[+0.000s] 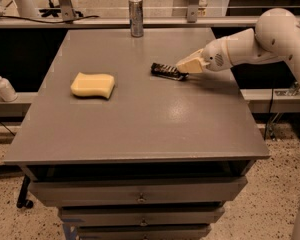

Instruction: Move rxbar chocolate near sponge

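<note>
The rxbar chocolate (165,70), a small dark bar with pale marks, lies on the grey table (140,129) right of centre, towards the back. My gripper (184,67) reaches in from the right on the white arm. Its cream fingers (191,63) are closed on the bar's right end, low over the tabletop. The sponge (92,84), a pale yellow block with wavy edges, lies on the left part of the table, a little less than a sponge's length left of the bar.
An upright silver can (136,17) stands at the table's back edge, behind the bar. A white bottle (3,85) stands on a ledge left of the table. Drawers (140,196) sit below the tabletop's front edge.
</note>
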You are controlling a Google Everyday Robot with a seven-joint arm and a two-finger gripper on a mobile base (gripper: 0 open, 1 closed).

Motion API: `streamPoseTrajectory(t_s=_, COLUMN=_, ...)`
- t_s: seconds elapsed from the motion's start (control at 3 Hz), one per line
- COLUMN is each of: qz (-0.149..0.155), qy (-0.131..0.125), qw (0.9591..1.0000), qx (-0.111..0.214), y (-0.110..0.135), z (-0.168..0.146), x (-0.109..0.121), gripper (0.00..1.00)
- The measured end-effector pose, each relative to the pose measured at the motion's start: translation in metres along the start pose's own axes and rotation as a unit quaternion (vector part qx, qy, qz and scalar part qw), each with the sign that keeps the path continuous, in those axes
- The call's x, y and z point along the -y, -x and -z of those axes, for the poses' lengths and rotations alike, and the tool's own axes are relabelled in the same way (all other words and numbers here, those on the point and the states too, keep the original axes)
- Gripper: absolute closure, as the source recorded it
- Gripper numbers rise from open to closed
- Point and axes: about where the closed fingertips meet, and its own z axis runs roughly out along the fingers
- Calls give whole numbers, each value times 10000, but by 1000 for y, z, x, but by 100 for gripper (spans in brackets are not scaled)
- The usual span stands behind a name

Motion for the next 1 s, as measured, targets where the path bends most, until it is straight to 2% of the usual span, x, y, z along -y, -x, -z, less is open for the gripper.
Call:
streamPoseTrajectory(t_s=0.33, qz=105, qy=430, qw=9990, qx=79, y=11, z=-30, x=-26, gripper=100)
streamPoseTrajectory(t_s=0.67, qz=231, qy=968, qw=9949, qx=182, y=29, z=-62, x=-59, gripper=100)
streamPoseTrajectory(t_s=1.0, qz=310, qy=1347, qw=9900, qx=268, y=44, z=-80, x=-86, gripper=100)
